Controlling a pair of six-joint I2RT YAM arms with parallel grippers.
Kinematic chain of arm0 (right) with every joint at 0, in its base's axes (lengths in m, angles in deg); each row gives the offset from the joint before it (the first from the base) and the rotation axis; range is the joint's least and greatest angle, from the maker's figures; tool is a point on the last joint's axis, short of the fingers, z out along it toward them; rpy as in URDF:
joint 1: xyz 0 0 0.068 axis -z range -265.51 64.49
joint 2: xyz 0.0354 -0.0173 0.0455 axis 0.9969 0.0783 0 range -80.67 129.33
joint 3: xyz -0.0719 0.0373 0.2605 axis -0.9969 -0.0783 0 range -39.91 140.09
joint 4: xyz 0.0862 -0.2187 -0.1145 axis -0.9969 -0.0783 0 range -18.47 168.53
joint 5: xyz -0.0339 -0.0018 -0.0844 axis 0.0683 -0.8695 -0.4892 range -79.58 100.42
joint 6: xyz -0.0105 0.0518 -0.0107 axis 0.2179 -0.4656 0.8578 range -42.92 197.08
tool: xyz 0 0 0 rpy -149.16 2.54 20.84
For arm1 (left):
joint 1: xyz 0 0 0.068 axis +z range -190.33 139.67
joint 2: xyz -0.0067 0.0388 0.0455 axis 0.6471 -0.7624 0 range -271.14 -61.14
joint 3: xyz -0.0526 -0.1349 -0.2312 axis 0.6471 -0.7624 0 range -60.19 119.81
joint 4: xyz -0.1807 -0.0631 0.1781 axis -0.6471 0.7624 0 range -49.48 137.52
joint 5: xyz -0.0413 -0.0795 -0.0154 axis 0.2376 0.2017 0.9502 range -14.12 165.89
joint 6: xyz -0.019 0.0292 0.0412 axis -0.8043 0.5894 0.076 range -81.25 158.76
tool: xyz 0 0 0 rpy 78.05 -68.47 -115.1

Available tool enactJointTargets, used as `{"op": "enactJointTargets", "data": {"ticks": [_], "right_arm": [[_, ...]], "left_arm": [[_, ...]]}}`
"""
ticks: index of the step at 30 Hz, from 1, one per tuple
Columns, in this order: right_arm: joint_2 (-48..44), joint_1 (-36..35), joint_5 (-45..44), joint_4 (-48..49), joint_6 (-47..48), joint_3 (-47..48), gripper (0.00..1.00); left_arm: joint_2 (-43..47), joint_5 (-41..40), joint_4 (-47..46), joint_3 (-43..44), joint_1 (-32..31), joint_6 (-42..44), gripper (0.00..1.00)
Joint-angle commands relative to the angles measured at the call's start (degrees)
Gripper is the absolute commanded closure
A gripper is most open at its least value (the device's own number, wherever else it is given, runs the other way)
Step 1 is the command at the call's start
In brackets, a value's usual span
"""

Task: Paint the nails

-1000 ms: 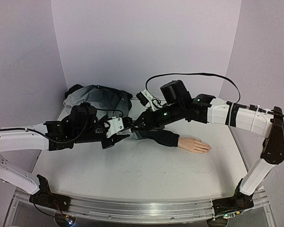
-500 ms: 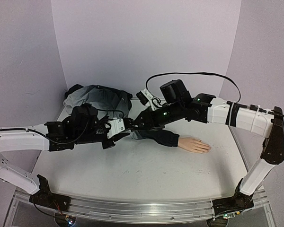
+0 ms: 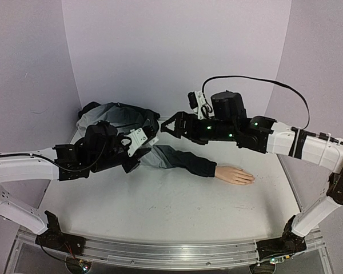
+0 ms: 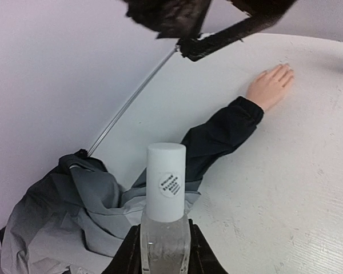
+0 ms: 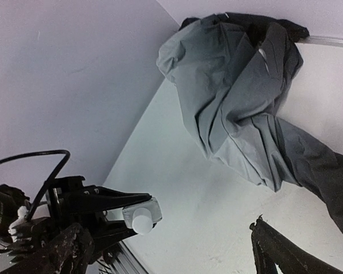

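Observation:
The pale mannequin hand (image 3: 234, 174) lies flat on the table, sticking out of a dark grey sleeve (image 3: 183, 161). Its nails (image 4: 284, 69) are at the fingertips, too small to make out. My left gripper (image 3: 138, 140) is shut on a small whitish bottle (image 4: 166, 188) with a white cap, held upright above the table, left of the sleeve. My right gripper (image 3: 168, 125) hangs open in the air just right of the bottle, above the sleeve, with nothing between its fingers. In the right wrist view, the bottle (image 5: 142, 216) shows end-on in the left jaws.
The rest of the grey jacket (image 3: 117, 120) is bunched at the back left against the wall. The white table (image 3: 171, 211) is walled at the back and on both sides. A black cable (image 3: 257, 80) arcs over the right arm.
My right gripper has opened, let go of the bottle's top and pulled back up and to the right. The left gripper has closed on the bottle and kept it.

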Motion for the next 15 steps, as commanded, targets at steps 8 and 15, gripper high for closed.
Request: {"op": "enactJointTargets", "data": {"ticks": [8, 15], "right_arm": [[6.9, -1.3, 1.5, 21.9, -6.5, 1.3, 0.32], [11.6, -1.8, 4.2, 24.3, -7.1, 4.0, 0.48]], "left_arm": [[1.2, -10.7, -2.9, 3.8, -0.1, -7.7, 1.00], [1.2, -12.3, -2.9, 3.8, -0.1, -7.8, 1.00]]}}
